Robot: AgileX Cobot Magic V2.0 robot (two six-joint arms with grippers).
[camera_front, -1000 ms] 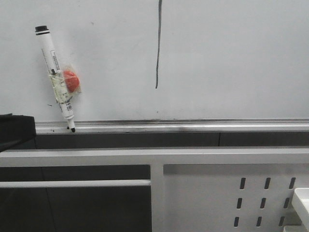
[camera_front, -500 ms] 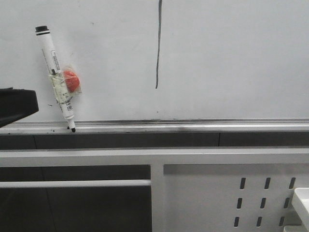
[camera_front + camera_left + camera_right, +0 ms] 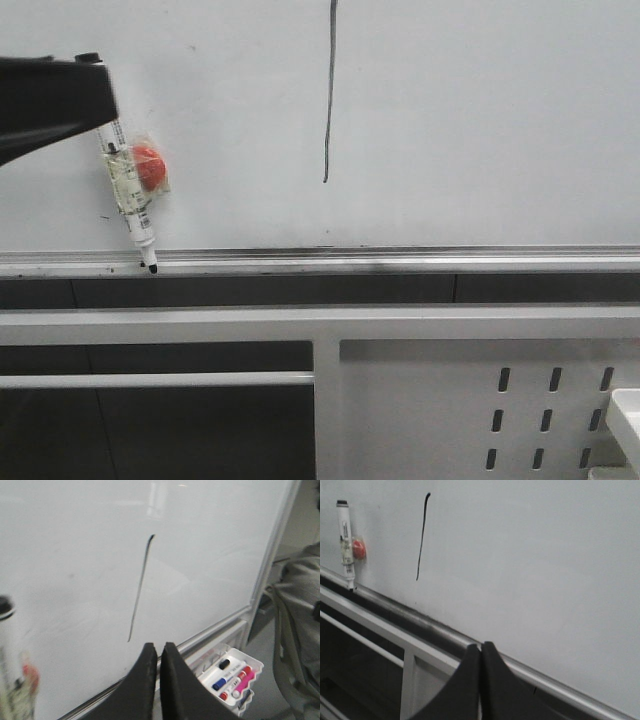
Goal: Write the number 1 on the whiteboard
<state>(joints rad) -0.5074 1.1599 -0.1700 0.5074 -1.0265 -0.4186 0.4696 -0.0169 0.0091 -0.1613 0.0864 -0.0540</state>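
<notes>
The whiteboard [image 3: 480, 120] bears the number 1 [image 3: 328, 100], a long thin black stroke, also visible in the left wrist view [image 3: 140, 590] and the right wrist view [image 3: 421, 535]. A white marker [image 3: 130, 195] with a red magnet taped to it leans on the board, its tip on the silver rail [image 3: 400, 262]. My left gripper [image 3: 95, 95] is shut and empty, and in the front view it hides the marker's cap. In the left wrist view the marker [image 3: 7, 645] stands well aside from the gripper [image 3: 159, 646]. My right gripper [image 3: 480, 645] is shut, empty, near the rail.
A white metal frame with slotted holes [image 3: 450, 400] runs below the rail. A white tray of coloured markers [image 3: 232, 672] hangs beyond the board's lower edge. Grey clothing [image 3: 300, 630] shows past the board's side edge.
My left gripper has risen from beside the rail at the lower left up to the level of the marker's cap, now covering it. The marker and stroke have not moved.
</notes>
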